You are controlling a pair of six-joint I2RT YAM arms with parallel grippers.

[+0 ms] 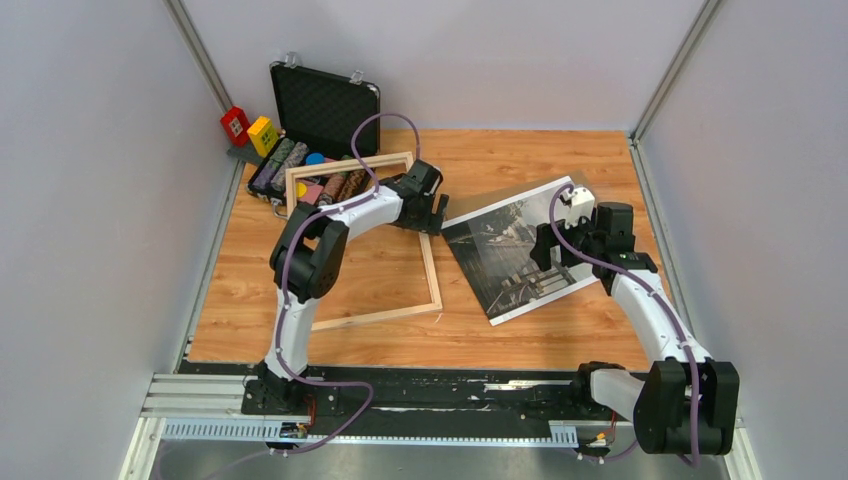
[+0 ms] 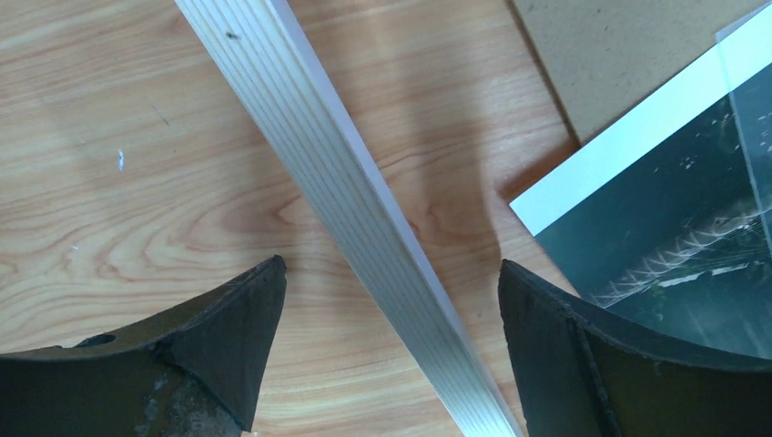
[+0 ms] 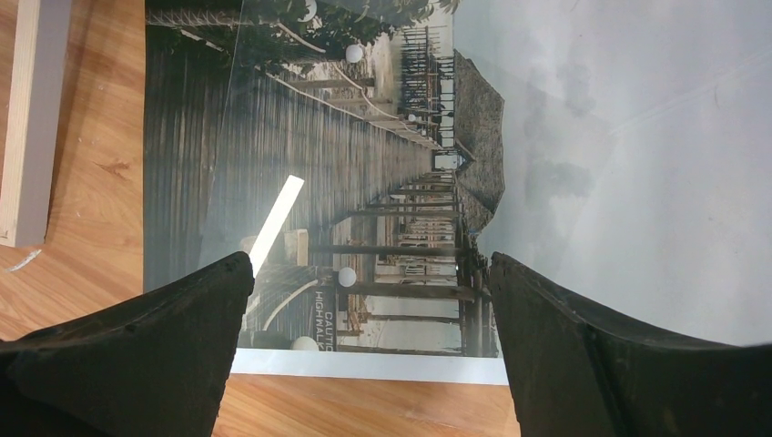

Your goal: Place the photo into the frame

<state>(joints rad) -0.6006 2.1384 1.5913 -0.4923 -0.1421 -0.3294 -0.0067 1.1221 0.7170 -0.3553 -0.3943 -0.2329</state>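
The frame (image 1: 431,265), thin pale wood, lies left of the table's centre. My left gripper (image 1: 432,215) hangs open over its right rail. In the left wrist view that rail (image 2: 346,182) runs slantwise between the two fingers of the left gripper (image 2: 391,282), touching neither. The photo (image 1: 500,260), a dark pier print with a white border, lies askew to the right of the frame. My right gripper (image 1: 550,250) is open above the photo's right part. In the right wrist view, the photo (image 3: 364,164) fills the space between the spread fingers of the right gripper (image 3: 371,273), near its white lower border.
A brown backing board (image 2: 619,55) pokes out from under the photo's far edge. An open black case (image 1: 325,105) with coloured items stands at the back left, beside red (image 1: 236,124) and yellow (image 1: 262,133) blocks. Grey walls close in both sides.
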